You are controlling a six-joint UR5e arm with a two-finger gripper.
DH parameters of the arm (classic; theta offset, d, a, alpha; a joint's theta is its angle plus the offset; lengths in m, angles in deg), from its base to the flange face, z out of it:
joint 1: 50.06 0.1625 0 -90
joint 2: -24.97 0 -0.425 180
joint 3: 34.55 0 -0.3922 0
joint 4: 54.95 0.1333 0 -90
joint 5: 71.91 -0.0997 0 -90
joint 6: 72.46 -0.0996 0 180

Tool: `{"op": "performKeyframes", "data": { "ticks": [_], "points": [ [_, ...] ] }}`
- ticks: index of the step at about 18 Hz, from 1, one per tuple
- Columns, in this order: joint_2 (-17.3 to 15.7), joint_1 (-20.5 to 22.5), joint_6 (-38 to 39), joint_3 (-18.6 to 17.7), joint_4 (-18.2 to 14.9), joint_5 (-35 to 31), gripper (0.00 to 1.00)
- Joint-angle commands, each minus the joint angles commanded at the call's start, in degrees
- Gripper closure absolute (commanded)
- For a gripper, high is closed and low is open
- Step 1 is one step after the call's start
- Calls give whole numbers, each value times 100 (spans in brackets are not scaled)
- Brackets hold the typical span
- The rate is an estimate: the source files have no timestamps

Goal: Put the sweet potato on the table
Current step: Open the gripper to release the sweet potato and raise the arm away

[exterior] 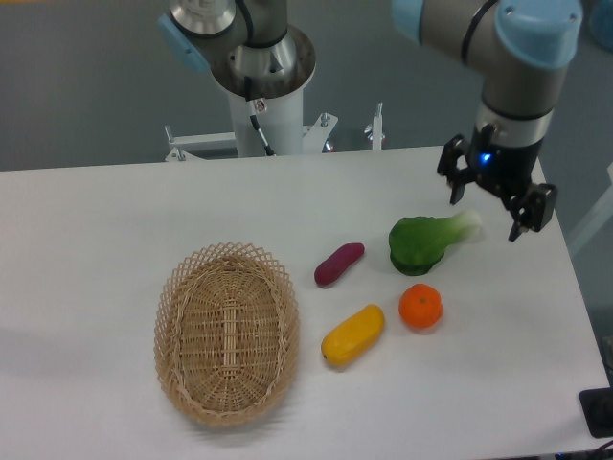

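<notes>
Nearest the camera, left of and below the sweet potato [339, 264], sits an oval wicker basket [228, 331], with nothing visible inside it. Just below and right of the sweet potato lies a yellow oblong fruit [352, 334], and beside that a round orange [420, 307]; neither touches the tuber. The sweet potato itself rests flat on the white table [96, 230], outside the basket and just off its upper right rim, its long axis running from lower left to upper right. Right of it, near but apart, is a leafy green vegetable [426, 241] with a pale stalk end pointing away from the tuber.

Farther back and well to the right, beyond the green vegetable, the gripper [496, 199] hangs above the table's far right part, its two fingers spread wide with nothing between them. From the claw, the sweet potato lies well off to the left and toward the camera.

Judging by this, the tuber already rests on the tabletop and the placing looks done. Bare white surface surrounds it on its upper and left sides. Behind the table stand the arm's white pedestal [261, 96] and a dull grey floor.
</notes>
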Motion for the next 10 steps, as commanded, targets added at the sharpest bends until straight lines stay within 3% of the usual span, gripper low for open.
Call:
{"op": "performKeyframes", "data": {
  "ticks": [10],
  "points": [
    [-18,53,0,0,44,9,0]
  ]
}}
